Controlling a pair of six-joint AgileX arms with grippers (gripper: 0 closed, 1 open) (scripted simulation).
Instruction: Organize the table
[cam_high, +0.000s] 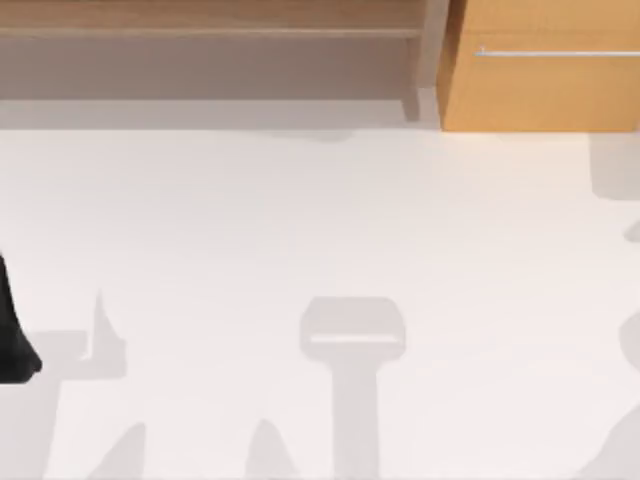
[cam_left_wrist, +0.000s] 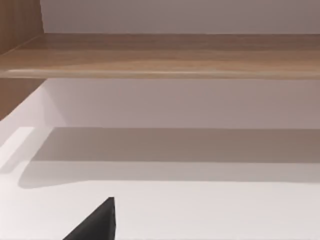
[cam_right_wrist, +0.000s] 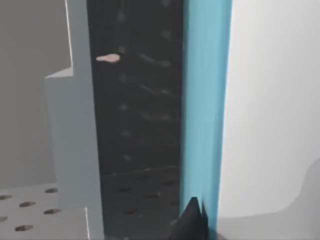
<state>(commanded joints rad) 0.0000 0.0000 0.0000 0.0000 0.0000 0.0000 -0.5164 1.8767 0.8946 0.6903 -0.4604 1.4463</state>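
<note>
The off-white table (cam_high: 320, 250) spreads across the top view with nothing lying on it, only grey shadows. A black part of my left arm (cam_high: 14, 335) pokes in at the left edge, low over the tabletop. In the left wrist view a black tip of my left gripper (cam_left_wrist: 95, 225) hangs above the table (cam_left_wrist: 200, 210), facing the brown wooden shelf (cam_left_wrist: 160, 55). My right gripper (cam_right_wrist: 192, 220) shows as a black tip close against an upright blue strip (cam_right_wrist: 205, 100), beside a dark perforated panel (cam_right_wrist: 140, 125).
The brown wooden shelf (cam_high: 210, 35) runs along the back left, with a hollow under its board. An orange-wood drawer unit (cam_high: 540, 85) with a silver bar handle (cam_high: 555, 52) stands at the back right. A grey block (cam_right_wrist: 72, 150) stands next to the dark panel.
</note>
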